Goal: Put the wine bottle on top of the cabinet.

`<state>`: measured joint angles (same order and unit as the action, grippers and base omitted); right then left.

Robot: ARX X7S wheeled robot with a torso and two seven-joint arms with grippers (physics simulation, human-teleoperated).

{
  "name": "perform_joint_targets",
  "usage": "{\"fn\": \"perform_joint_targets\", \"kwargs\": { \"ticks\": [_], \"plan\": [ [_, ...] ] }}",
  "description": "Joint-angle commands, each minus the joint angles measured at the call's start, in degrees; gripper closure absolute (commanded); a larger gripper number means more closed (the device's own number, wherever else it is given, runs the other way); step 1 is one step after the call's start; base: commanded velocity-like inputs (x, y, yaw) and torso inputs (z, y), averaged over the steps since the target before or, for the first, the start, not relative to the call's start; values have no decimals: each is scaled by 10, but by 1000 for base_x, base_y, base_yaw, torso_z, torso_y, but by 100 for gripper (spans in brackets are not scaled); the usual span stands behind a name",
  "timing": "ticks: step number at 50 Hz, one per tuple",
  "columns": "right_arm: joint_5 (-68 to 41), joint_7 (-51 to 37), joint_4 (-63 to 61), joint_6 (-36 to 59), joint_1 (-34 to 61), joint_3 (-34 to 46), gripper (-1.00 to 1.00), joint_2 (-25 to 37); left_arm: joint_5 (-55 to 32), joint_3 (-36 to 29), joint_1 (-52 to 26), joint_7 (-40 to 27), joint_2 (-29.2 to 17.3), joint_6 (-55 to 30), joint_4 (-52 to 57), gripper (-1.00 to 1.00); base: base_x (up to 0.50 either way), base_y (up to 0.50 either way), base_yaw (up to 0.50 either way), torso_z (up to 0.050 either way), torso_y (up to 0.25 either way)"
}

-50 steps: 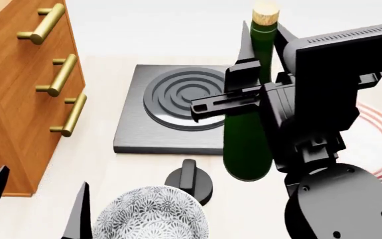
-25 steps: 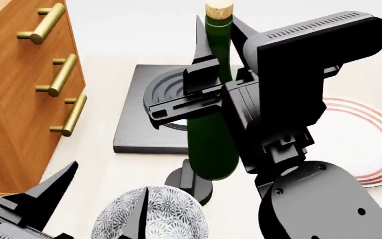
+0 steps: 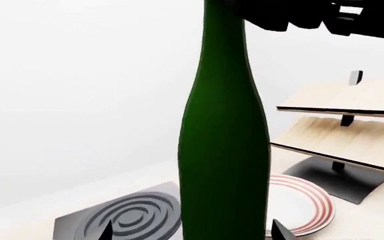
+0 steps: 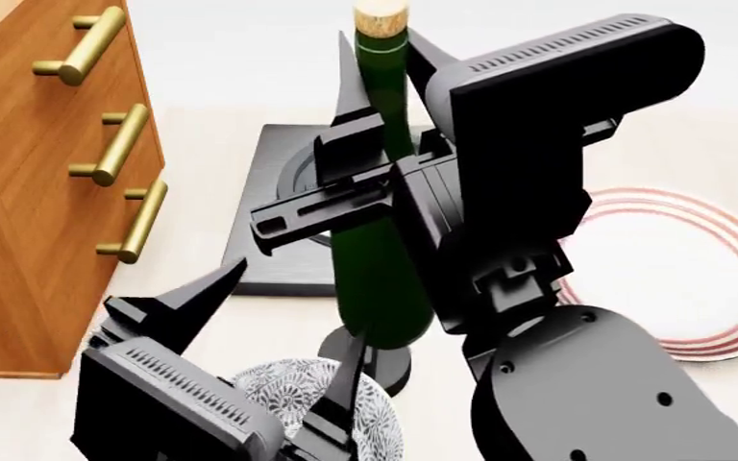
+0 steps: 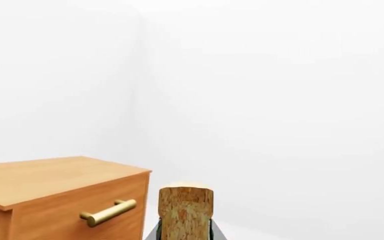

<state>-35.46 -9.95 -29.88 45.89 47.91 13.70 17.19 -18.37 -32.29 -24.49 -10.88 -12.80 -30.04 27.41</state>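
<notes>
The right gripper (image 4: 366,134) has its fingers clamped on the wine bottle (image 4: 376,259), holding it upright, presumably for the cabinet (image 4: 36,192) at left; the left gripper's (image 4: 260,341) fingers are apart.

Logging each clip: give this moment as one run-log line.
right tool: shut on wine bottle, upright, lifted | left tool: open, near bottle base | cabinet: top not reached | stage: carrying

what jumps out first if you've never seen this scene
The green wine bottle stands upright at centre, gripped at its neck by the right gripper above a grey burner plate. The cabinet with brass handles fills the left; the left gripper hangs open beside a patterned bowl.
</notes>
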Motion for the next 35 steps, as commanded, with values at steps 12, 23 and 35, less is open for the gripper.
{"fn": "perform_joint_targets", "kwargs": {
  "ticks": [12, 23, 35],
  "plan": [
    [2, -1, -6, 1, 18, 9, 100, -10, -14, -17, -82, 38, 45, 12, -120, -100, 0, 0, 0, 0, 1],
    [-5, -4, -9, 4, 23, 8, 100, -7, -16, -21, -110, 43, 60, 23, -160, -100, 0, 0, 0, 0, 0],
    [-11, -6, -12, 1, 17, 6, 100, -5, -21, -11, -98, 44, 77, 102, -196, -100, 0, 0, 0, 1, 1]
  ]
}}
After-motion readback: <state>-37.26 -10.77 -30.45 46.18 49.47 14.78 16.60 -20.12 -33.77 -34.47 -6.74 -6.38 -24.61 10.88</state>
